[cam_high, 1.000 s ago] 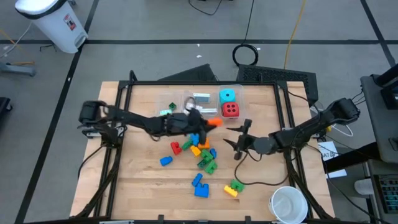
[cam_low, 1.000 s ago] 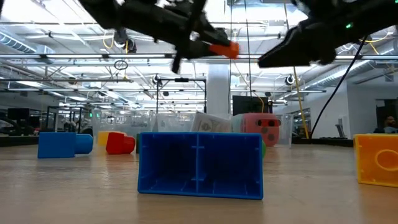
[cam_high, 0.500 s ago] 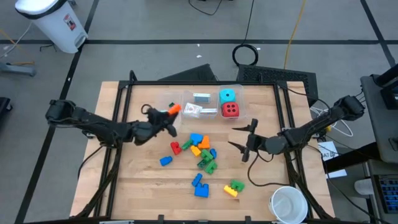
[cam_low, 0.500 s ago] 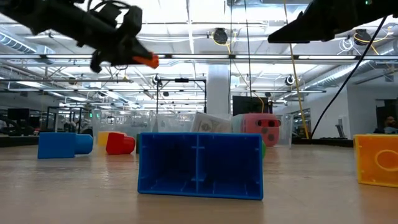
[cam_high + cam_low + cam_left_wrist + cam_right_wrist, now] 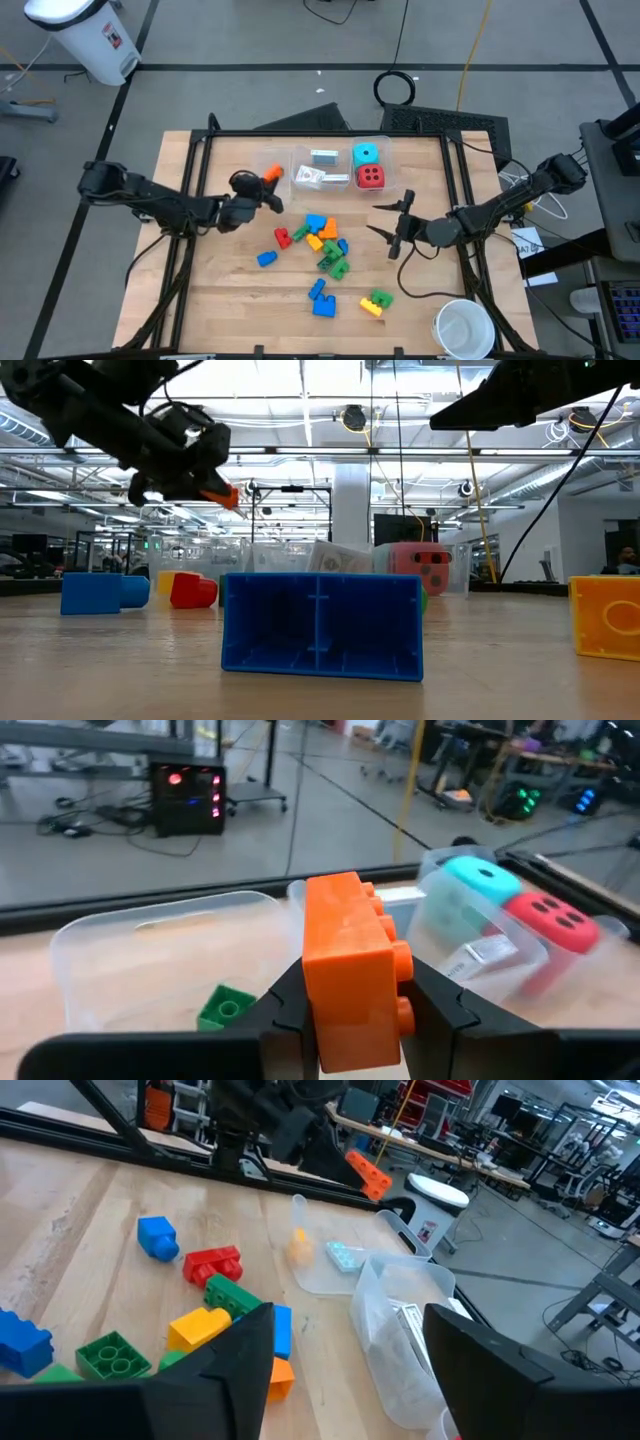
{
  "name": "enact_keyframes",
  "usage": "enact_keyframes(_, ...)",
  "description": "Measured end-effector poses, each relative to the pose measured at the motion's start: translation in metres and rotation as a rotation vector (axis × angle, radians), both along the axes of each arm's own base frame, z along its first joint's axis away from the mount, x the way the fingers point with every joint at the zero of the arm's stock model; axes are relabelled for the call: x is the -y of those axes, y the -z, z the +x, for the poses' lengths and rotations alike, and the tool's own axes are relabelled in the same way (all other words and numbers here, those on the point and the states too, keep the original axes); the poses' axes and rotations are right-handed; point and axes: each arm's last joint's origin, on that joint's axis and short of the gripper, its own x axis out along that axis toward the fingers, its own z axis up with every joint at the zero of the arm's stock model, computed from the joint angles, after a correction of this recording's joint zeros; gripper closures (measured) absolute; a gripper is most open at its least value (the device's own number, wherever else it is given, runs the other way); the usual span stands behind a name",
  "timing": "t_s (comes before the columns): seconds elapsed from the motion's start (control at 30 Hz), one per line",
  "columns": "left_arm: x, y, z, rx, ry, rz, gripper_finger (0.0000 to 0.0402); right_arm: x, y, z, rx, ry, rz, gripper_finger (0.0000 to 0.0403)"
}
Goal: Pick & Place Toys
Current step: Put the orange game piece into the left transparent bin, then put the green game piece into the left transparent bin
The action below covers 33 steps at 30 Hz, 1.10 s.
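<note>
Orange brick [image 5: 350,975] clamped in left gripper [image 5: 262,192], raised above table [image 5: 220,290] beside leftmost clear bin [image 5: 150,950] holding green brick [image 5: 226,1008]. Loose bricks [image 5: 322,245] heaped mid-table. Right gripper [image 5: 394,222] parted, gripping nothing, hovering right of heap.

The wooden surface [image 5: 220,290] carries a row of clear bins [image 5: 330,170] along its far edge. One bin holds a cyan die [image 5: 366,154] and a red die [image 5: 371,177]; another holds white cards [image 5: 322,157]. In the middle lies a loose group of bricks [image 5: 322,243], blue, red, green, orange and yellow. A blue brick [image 5: 321,298] and a green-and-yellow brick [image 5: 376,301] lie nearer the front edge. A white round cup [image 5: 463,329] stands at the front right corner.
</note>
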Motion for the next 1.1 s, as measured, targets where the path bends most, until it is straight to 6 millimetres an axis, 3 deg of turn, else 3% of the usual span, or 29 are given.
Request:
enact_keyframes(0.17, -0.008, 0.008, 0.003, -0.007, -0.043, -0.019, 0.0305, 0.0, 0.0, 0.0, 0.0, 0.0, 0.0, 0.0181)
enact_keyframes(0.53, -0.015, 0.013, 0.003, -0.053, 0.008, -0.066, 0.0123, 0.0, 0.0, 0.0, 0.0, -0.001, 0.0, 0.018)
enact_keyframes(0.73, -0.015, 0.013, 0.003, -0.052, 0.01, -0.067, 0.0079, 0.0, 0.0, 0.0, 0.002, -0.001, 0.007, 0.0171)
enact_keyframes(0.83, -0.015, 0.013, 0.003, -0.052, 0.011, -0.068, 0.0071, -0.002, 0.001, 0.0, 0.008, -0.058, 0.089, 0.0169)
enact_keyframes(0.97, -0.014, 0.014, 0.004, -0.051, 0.046, -0.089, 0.0072, -0.026, 0.016, 0.001, -0.075, -0.29, 0.321, 0.0169)
enact_keyframes(1.1, -0.014, 0.014, 0.004, -0.044, 0.055, -0.095, 0.0075, -0.063, 0.044, -0.002, -0.258, -0.368, 0.42, 0.0169)
